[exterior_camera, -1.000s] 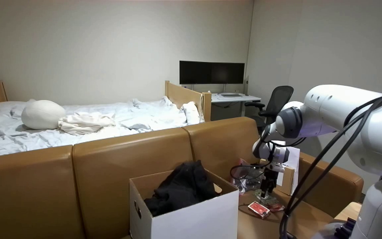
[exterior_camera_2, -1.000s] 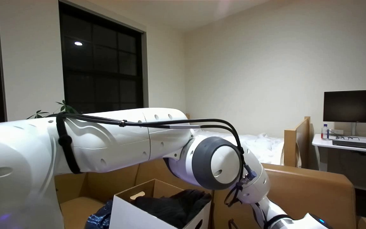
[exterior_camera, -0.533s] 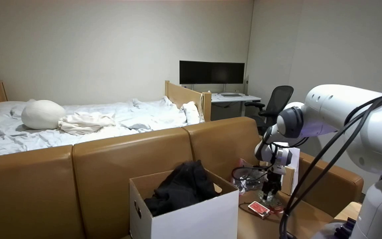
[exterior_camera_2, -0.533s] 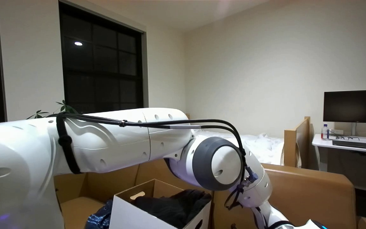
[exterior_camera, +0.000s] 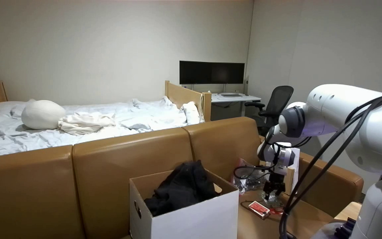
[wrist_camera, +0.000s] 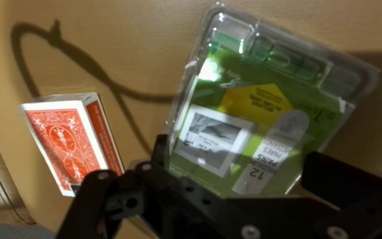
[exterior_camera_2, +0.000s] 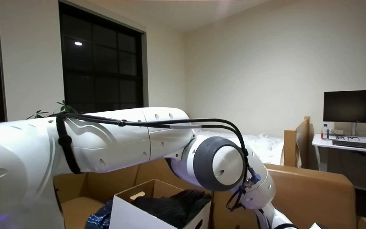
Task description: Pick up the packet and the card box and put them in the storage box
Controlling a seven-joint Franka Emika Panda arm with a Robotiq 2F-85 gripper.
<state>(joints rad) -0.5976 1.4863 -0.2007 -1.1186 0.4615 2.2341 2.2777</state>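
Note:
The packet [wrist_camera: 260, 116], green with a yellow patch under clear plastic, lies on the tan sofa seat in the wrist view. Around its near part my gripper [wrist_camera: 237, 159] stands open, one finger by each side edge; whether they touch it I cannot tell. Left of them is the card box [wrist_camera: 65, 142], a red and white card deck lying flat. An exterior view has the gripper [exterior_camera: 273, 195] just over the packet [exterior_camera: 273, 201], with the card box [exterior_camera: 259, 209] in front. The white storage box [exterior_camera: 196, 219], wall also visible from elsewhere [exterior_camera_2: 138, 214], has black cloth inside.
A cable's dark shadow [wrist_camera: 88, 63] curves over the seat between card box and packet. Behind the gripper are a clear plastic bag [exterior_camera: 245, 181] and an upright brown and white box [exterior_camera: 288, 179]. The sofa backrest [exterior_camera: 224, 146] and armrest [exterior_camera: 330, 172] bound the seat.
In an exterior view my gripper has moved slightly right and turned, so both fingers now show apart. The packet and cable's shadow seem to have shifted a little the same way.

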